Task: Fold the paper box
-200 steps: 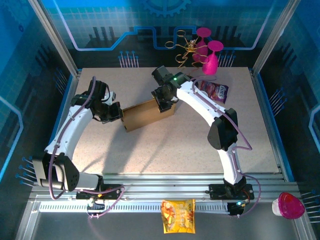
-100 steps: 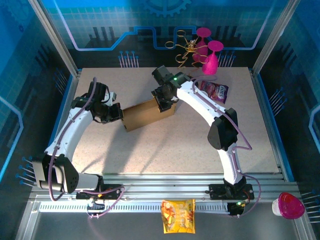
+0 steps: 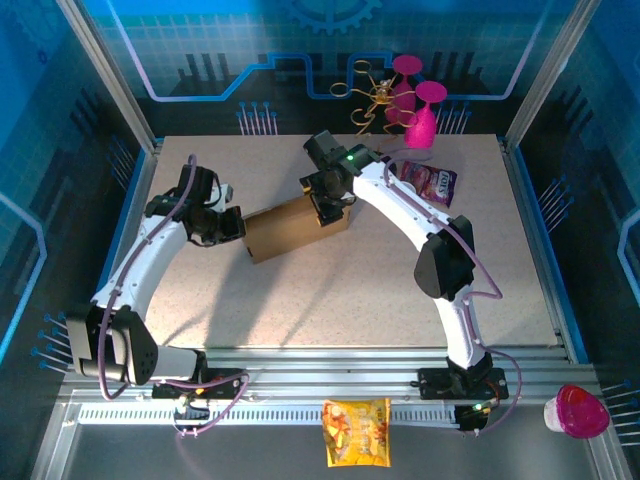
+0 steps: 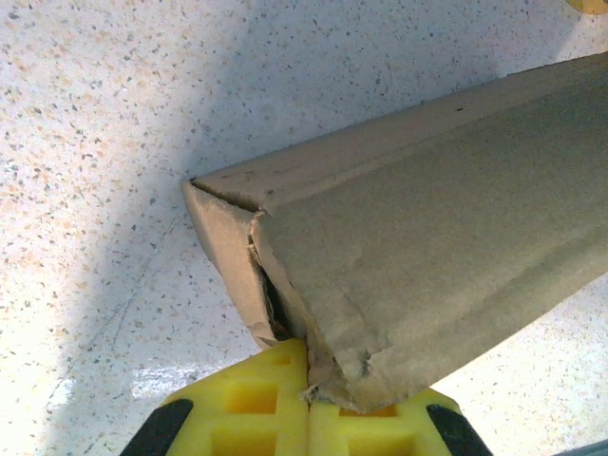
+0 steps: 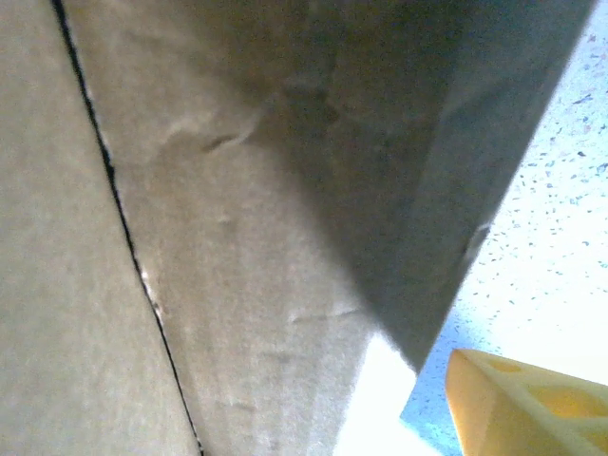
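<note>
L gripper (image 4: 309,418) closed, holding paper box (image 4: 437,256) end. Box long axis runs ahead to R gripper (image 3: 326,207); its gape widening.

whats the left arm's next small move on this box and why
Probably nudge the left gripper forward to press the end flap flush: its fingers sit closed on that end of the paper box, a dark gap shows beside the flap, and the right gripper is at the far end.

Speckled beige table (image 3: 330,295) inside blue circuit-patterned walls (image 3: 200,35), brightly lit.
</note>
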{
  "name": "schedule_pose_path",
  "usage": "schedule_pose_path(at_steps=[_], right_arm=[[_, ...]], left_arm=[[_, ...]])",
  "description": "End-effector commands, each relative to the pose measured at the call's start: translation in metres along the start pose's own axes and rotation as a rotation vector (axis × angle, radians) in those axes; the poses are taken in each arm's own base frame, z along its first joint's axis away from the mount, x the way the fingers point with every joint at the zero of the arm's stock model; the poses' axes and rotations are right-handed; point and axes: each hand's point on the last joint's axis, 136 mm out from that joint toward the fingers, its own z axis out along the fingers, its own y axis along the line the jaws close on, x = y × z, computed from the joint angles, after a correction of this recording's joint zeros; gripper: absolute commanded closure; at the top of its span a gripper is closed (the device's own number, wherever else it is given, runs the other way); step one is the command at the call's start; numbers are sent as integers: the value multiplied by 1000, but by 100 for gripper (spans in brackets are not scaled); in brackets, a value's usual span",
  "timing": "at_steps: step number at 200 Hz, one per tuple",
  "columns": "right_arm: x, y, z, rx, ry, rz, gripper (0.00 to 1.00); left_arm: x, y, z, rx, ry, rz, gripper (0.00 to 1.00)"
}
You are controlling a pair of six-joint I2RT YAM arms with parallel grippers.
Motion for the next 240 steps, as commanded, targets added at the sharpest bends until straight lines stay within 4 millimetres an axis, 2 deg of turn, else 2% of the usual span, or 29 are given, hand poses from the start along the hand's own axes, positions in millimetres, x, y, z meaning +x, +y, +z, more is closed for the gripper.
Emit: schedule_pose_path(at_steps=[1,56,93,117,145,167,183,213,240], right_arm=[[0,5,-10,-16,12,-40,19],[-7,12,-33,-110,45,-28,16],[-15,17,-58,-167,39,-26,16],[-29,18,-81,-213,5,-26,16],[-62,11,-103,-266,-77,-31,17],[-88,1,-106,-285,-122,-46,20],[-97,-3,-100,-300,-112,-71,20],[-94,0,-84,-378,-66,-90,18],[-84,14,-75,-418,-19,-137,14]], left_arm=[[41,30,21,-118,175,-36,100],[39,31,21,-130,178,-32,100],[38,30,21,-130,176,-29,100],[37,29,21,-130,176,-24,100],[37,28,21,-131,177,-19,100],[37,27,22,-130,179,-15,100],[37,26,22,-130,177,-11,100],[36,26,21,-135,176,-5,100],[36,26,21,-139,177,1,100]])
